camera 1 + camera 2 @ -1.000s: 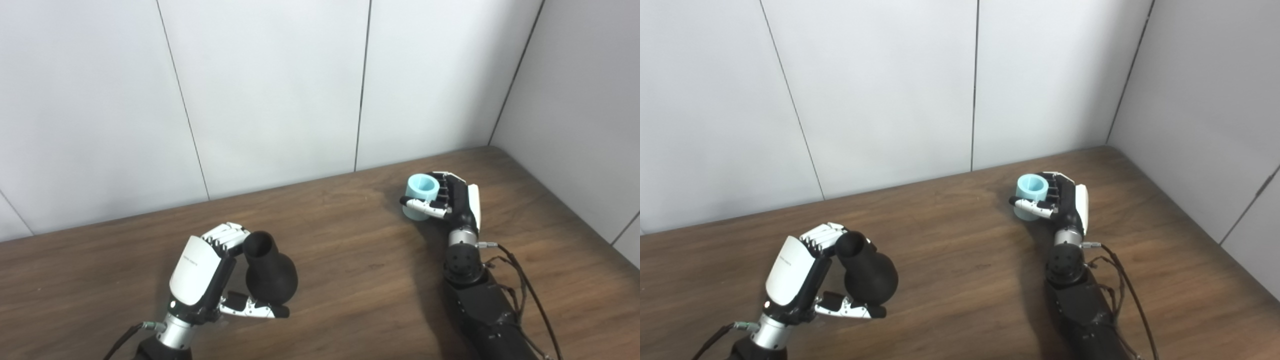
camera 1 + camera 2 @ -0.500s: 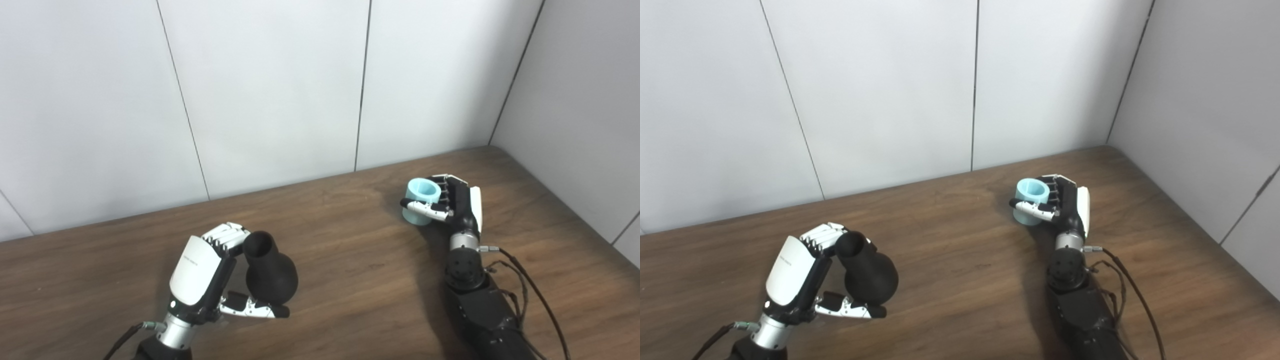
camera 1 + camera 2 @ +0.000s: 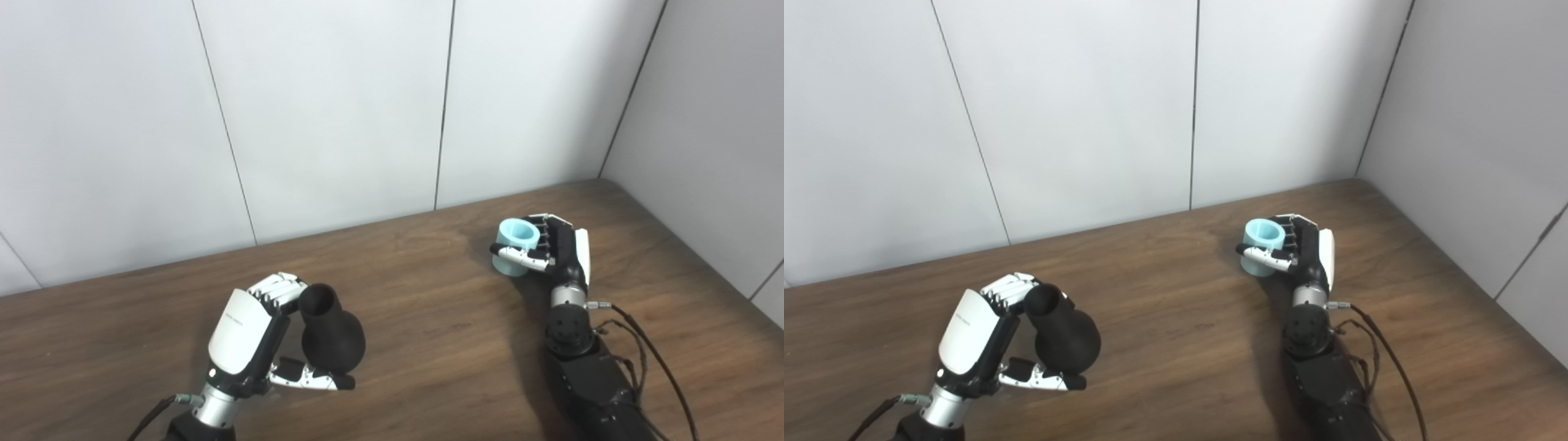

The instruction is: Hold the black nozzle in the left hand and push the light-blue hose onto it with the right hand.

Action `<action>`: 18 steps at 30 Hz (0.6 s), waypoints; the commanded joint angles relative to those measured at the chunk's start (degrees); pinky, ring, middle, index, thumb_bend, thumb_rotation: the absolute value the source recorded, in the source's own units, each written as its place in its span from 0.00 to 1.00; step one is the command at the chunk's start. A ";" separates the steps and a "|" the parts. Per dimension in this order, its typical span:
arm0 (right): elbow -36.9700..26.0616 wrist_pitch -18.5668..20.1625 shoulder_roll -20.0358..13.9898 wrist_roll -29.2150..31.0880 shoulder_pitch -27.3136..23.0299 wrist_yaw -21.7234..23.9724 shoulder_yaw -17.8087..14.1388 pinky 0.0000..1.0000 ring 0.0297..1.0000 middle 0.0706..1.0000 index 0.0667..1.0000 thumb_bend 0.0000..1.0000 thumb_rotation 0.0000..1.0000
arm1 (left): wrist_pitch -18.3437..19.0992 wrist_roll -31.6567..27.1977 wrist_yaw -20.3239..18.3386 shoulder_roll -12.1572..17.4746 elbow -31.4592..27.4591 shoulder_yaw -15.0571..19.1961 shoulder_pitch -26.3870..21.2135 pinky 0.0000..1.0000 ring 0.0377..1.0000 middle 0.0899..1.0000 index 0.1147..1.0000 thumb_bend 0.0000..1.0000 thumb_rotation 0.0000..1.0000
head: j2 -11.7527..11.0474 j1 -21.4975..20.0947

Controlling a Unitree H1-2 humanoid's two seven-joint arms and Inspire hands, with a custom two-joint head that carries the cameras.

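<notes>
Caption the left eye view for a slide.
Left hand grips black nozzle, right hand grips light-blue hose, apart.

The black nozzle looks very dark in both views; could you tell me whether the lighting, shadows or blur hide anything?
Left eye view: black nozzle is near featureless, only its mouth rim reads; soft shadow lies left of the right hand. Right eye view: sharp, evenly lit, no glare on the table.

Nozzle (image 3: 331, 334) left, hose (image 3: 516, 247) right
</notes>
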 commanded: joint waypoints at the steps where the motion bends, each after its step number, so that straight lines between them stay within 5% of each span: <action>1: -4.90 -2.46 -1.12 -1.13 -2.14 0.71 0.58 0.42 0.44 0.45 0.43 0.52 0.00 | -0.09 0.30 1.52 2.02 8.47 -3.26 10.66 0.62 0.44 0.41 0.43 0.50 0.00 | 0.03 0.07; 5: -8.99 -0.99 -0.74 -0.83 -1.76 2.04 0.85 0.38 0.42 0.45 0.44 0.52 0.00 | -0.08 0.86 0.84 1.97 8.35 -3.41 10.68 0.62 0.44 0.41 0.44 0.50 0.00 | 0.11 0.60; 18: -29.54 12.16 2.26 0.05 -0.10 9.02 2.79 0.35 0.41 0.45 0.46 0.52 0.00 | -0.07 5.08 1.71 -0.39 13.63 -4.03 10.65 0.62 0.44 0.42 0.43 0.51 0.00 | 1.00 4.68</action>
